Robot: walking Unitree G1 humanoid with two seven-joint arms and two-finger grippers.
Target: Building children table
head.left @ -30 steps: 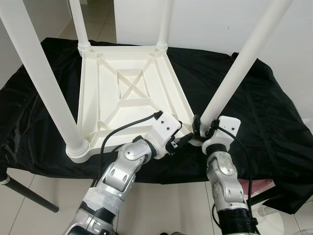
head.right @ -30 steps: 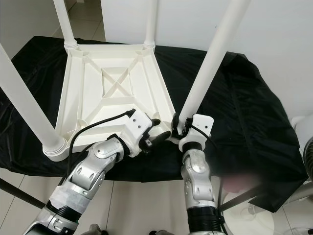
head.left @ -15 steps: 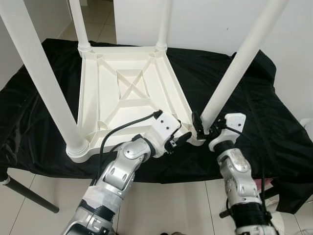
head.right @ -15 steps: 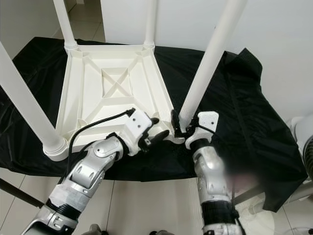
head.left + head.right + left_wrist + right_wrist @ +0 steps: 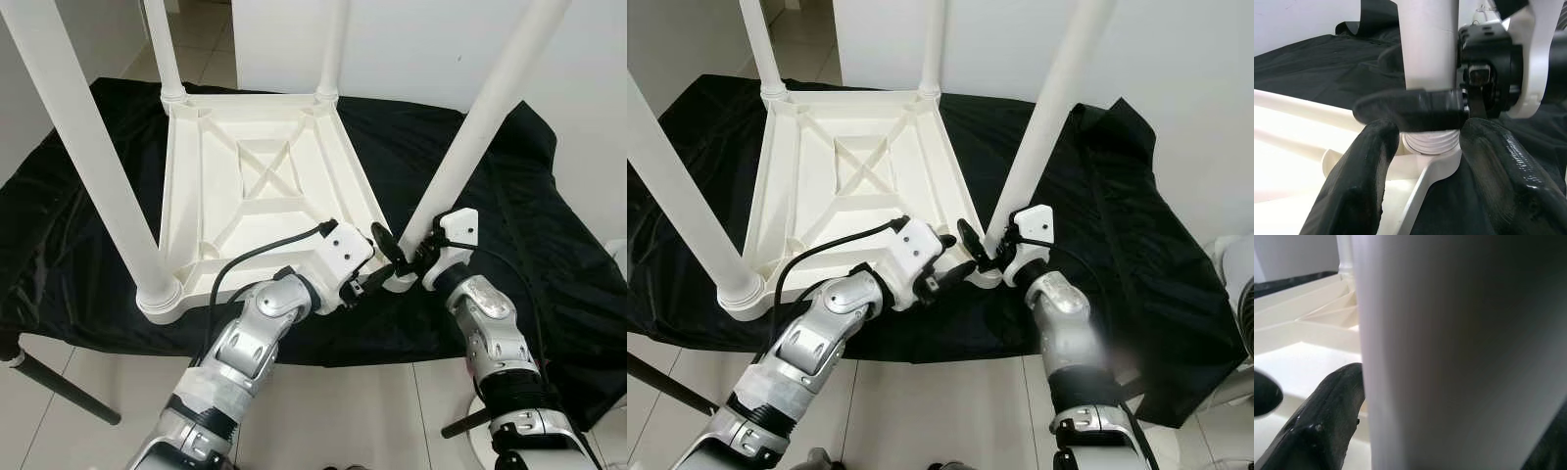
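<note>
Fitting the last leg into an upturned children's table

A black cloth [image 5: 509,196] covers the worktop; on it the white plastic table [image 5: 255,186] lies top-down, three legs upright at its far and near-left corners. The fourth leg [image 5: 480,127] leans rightward out of the near-right corner socket [image 5: 1430,144], its threaded end not fully home. The right pincer [image 5: 404,257] pinches that leg just above the socket; the left pincer [image 5: 1427,142] sits open and empty just short of the socket. The parts look light, stiff and smooth, so likely slippery; holding low near the thread should give the best control for straightening and turning.
</note>
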